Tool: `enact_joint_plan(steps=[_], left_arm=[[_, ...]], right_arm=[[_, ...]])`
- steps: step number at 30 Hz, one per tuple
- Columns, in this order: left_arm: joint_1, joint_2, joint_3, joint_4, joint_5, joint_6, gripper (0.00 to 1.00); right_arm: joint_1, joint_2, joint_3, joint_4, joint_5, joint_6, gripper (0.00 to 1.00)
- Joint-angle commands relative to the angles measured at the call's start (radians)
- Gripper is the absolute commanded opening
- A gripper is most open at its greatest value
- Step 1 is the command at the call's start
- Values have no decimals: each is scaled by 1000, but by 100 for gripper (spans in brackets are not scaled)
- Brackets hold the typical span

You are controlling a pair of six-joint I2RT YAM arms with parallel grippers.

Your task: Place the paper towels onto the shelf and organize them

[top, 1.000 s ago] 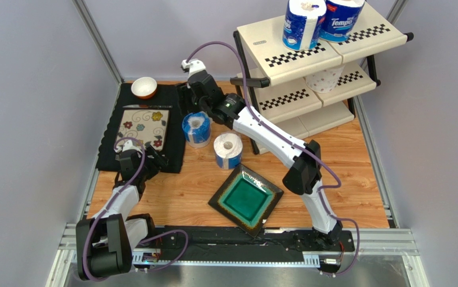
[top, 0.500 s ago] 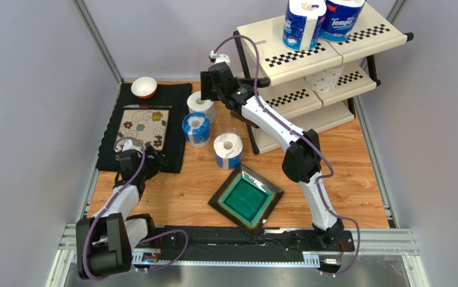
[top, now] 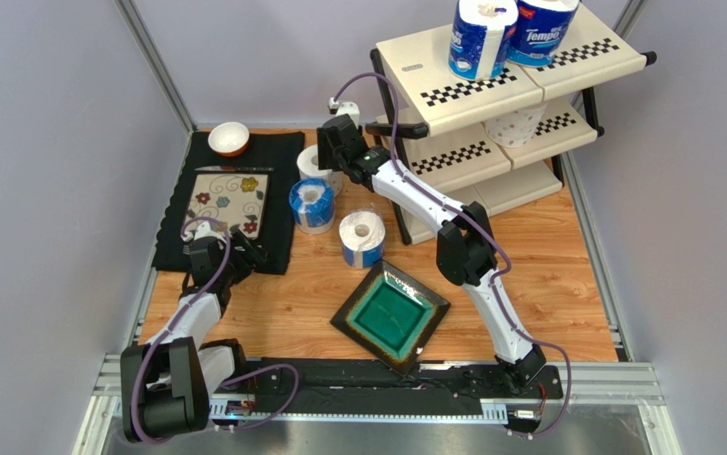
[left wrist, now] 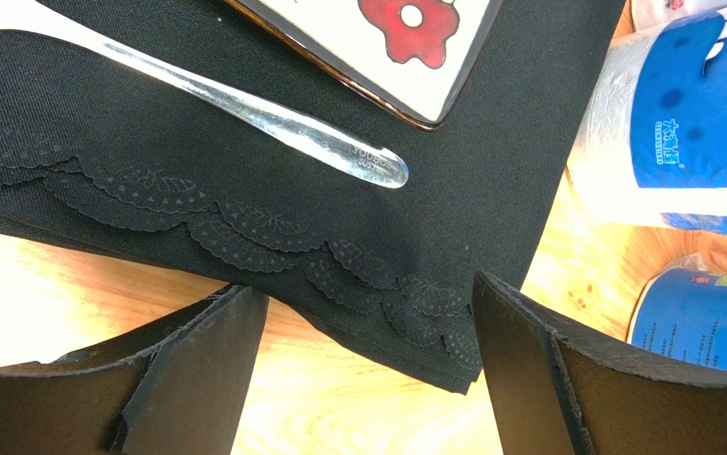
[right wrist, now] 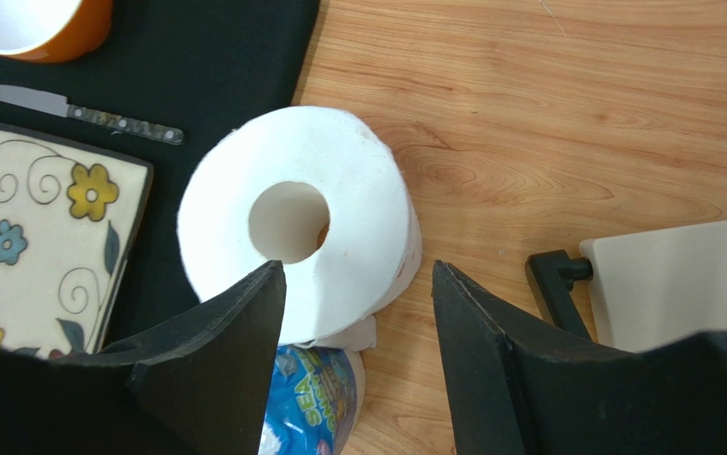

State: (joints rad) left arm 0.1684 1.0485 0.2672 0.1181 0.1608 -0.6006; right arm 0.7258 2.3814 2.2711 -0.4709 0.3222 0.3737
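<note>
**A:** What changed on the right?

**B:** My right gripper (right wrist: 358, 284). Half a second ago it was up nearer the shelf (top: 415, 57). Now it has swung back over the plain roll (right wrist: 339, 218), fingers wide apart and holding nothing.

**A:** And the roll?

**B:** It's upright on the table, core up, at the edge of the placemat (right wrist: 234, 57), same spot as before. It sits more under one finger than between the two. I'd shift toward the placemat before closing.

**A:** Left side?

**B:** The left gripper (left wrist: 367, 289) hasn't stirred. It's spread open, empty, low over the placemat's hem.

**A:** Where does that leave us?

**B:** Three rolls are on the shelf, two on top (top: 481, 38) and one on the middle tier (top: 517, 123). Three are on the table: this one, the blue roll (top: 311, 207) and the near roll (top: 362, 239). I read this as a fresh reach for the fourth.
</note>
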Motion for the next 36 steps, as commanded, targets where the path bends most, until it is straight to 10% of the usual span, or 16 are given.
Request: enact_joint_plan(steps=[1, 36], left_arm=[[5, 33, -31, -101, 2, -8, 89], [33, 50, -36, -78, 55, -24, 88]], right_arm=[[3, 13, 10, 54, 46, -10, 62], [1, 56, -18, 211, 11, 5, 62]])
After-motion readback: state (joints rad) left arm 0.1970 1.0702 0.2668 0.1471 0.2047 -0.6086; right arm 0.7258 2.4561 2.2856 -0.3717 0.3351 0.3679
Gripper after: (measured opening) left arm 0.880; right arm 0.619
